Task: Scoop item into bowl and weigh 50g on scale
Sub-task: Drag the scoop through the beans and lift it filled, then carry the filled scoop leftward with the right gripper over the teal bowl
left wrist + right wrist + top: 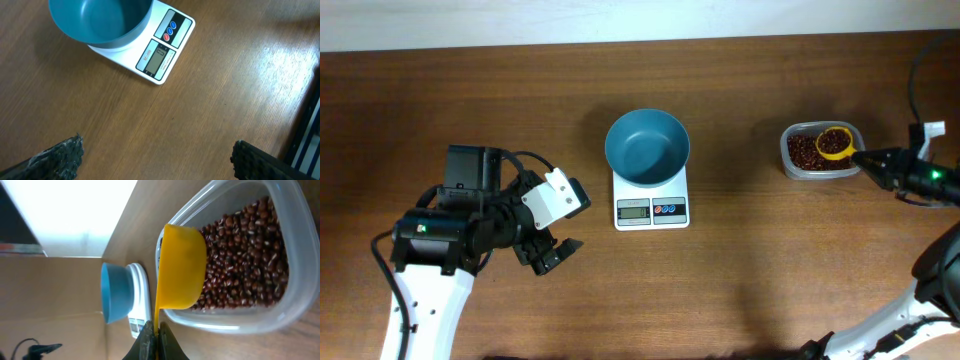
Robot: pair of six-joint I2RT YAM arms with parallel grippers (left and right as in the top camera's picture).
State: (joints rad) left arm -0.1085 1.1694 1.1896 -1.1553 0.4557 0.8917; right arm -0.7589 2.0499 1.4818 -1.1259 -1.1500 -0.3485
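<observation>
Right gripper [155, 341] of mine is clamped tight on the handle of the yellow scoop [181, 267], which is bean-filled over the beans [240, 260] in the clear tub [295, 210]. Bowl [647, 147] sits on scale [652, 208]. Left gripper [552, 252] is spread wide, holding nothing.

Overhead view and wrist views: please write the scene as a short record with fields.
bowl: teal, empty, standing on the scale
scale display: 0
beans: in the clear tub, some in the yellow scoop
right gripper: shut on the scoop's handle, scoop over the tub
left gripper: open, holds nothing, to the left of the scale
</observation>
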